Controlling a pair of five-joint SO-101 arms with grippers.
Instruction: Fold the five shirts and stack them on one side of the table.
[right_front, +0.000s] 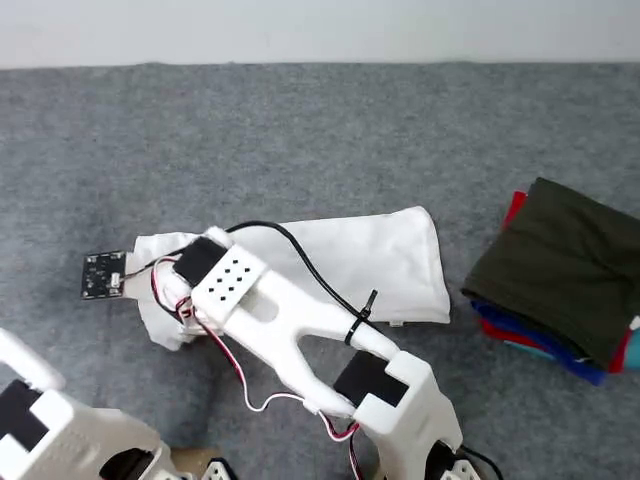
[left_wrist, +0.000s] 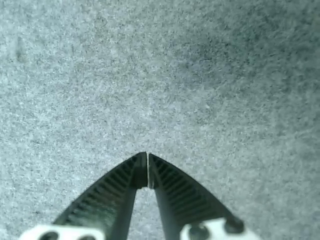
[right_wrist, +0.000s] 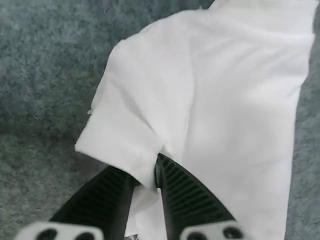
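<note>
The table (right_front: 300, 130) is covered with grey, felt-like fabric. It probably offers friction, so cloth should drag on it, not slide.

The white shirt (right_front: 370, 255) lies near the table's middle, partly folded into a long band. Its long axis runs across the table from side to side. One end is flat and points toward the stack, and the other end is bunched under the right arm. The shirt is judged light, soft and limp, so it will sag from any single hold. A double layer at an edge or corner is the best place to take hold.

The stack of folded shirts (right_front: 565, 265) sits at one side of the table, apart from the white shirt, with a dark olive shirt on top.

The right gripper (right_wrist: 156, 167) is pinching a fold at the bunched end of the white shirt.

The left gripper (left_wrist: 148, 160) hangs over bare table, with its jaws pressed together on nothing.
</note>
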